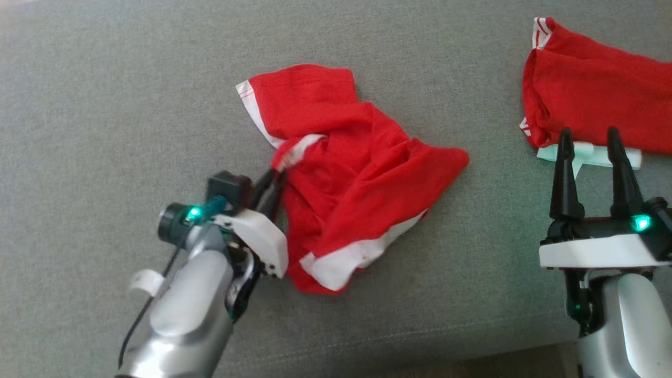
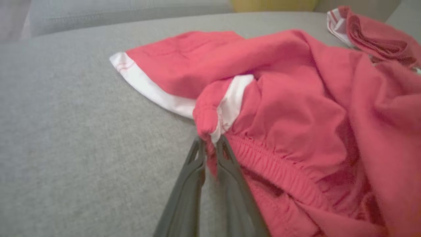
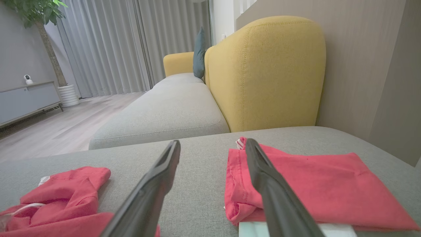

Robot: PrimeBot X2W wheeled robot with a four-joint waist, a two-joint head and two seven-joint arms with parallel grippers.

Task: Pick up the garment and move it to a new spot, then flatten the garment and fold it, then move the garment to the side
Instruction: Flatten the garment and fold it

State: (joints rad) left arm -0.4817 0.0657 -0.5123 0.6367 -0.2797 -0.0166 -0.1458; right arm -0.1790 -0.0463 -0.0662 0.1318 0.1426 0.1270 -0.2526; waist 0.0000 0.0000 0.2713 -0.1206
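The garment (image 1: 346,173), red with white trim, lies crumpled in the middle of the grey cushion (image 1: 105,105). My left gripper (image 1: 275,176) reaches it from the lower left and is shut on its left edge. In the left wrist view a bunched fold of red and white cloth is pinched between the two fingertips of the left gripper (image 2: 209,141), with the rest of the garment (image 2: 296,108) spreading to the right. My right gripper (image 1: 588,142) stands open at the right, holding nothing. The right wrist view has the garment (image 3: 65,194) at the lower left of the open right gripper (image 3: 213,144).
A second red garment (image 1: 593,89) lies folded at the far right on a pale flat thing (image 1: 593,154), just beyond my right fingertips. A yellow backrest (image 3: 266,72) rises behind the cushion. The cushion's front edge runs along the lower right of the head view.
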